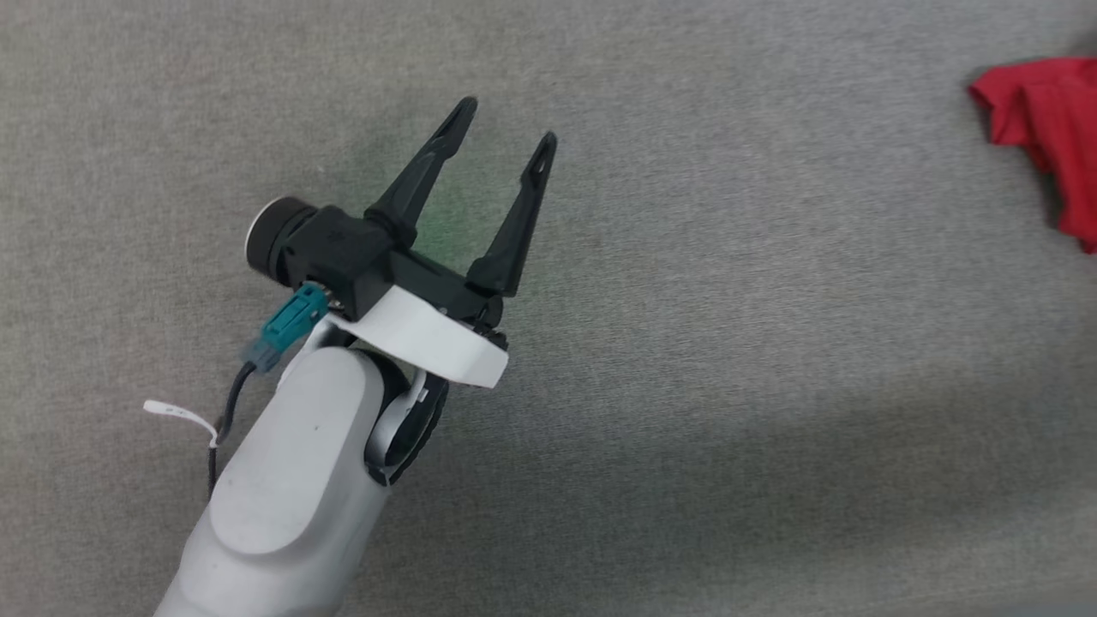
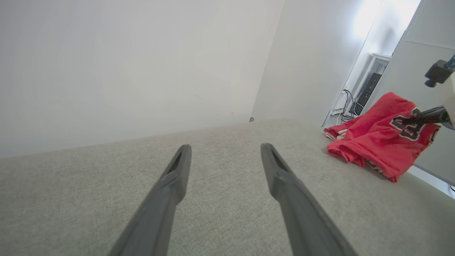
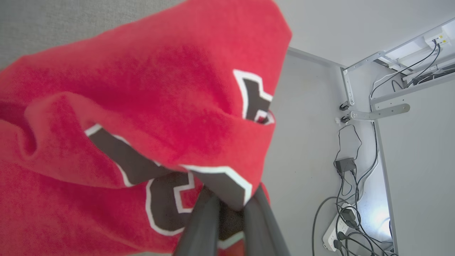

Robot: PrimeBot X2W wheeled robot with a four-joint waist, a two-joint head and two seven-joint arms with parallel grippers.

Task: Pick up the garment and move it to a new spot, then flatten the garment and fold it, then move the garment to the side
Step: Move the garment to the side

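**Left arm.** In the head view, the pale grey forearm (image 1: 291,480) rises from the lower left. A teal plug connector (image 1: 287,326) with a black cable (image 1: 224,411) sits at the wrist, and a small white label tag (image 1: 176,416) hangs on the cable. The left claw (image 1: 507,120) is released: its two long dark fingers (image 1: 420,176) stand wide apart with nothing between them. It hovers above bare surface, its fingers pointing up and slightly right in that view.

**Work surface.** The grey fabric-covered table (image 1: 686,386) runs across the head view. In the left wrist view it extends to a plain white wall (image 2: 124,71).

**Task item.** The red soft-fabric jersey garment (image 1: 1046,120), which carries black white-outlined lettering, lies at the far upper right of the head view, cut by the picture's edge and well apart from the left claw. In the left wrist view it is bunched near the table's right edge. Its lower folds, with red-white stripe trim, rest on the table and its upper part is drawn up into a peak.

**Right arm.** The right claw (image 3: 233,213) is clenched on the garment. In the right wrist view its two fingers stand almost together with a fold of the black printed area pinched between them. The red cloth drapes over the fingertips.

**Background.** Beyond the garment, black cables and a white power strip (image 3: 336,227) lie on the floor beside a pale wall panel.
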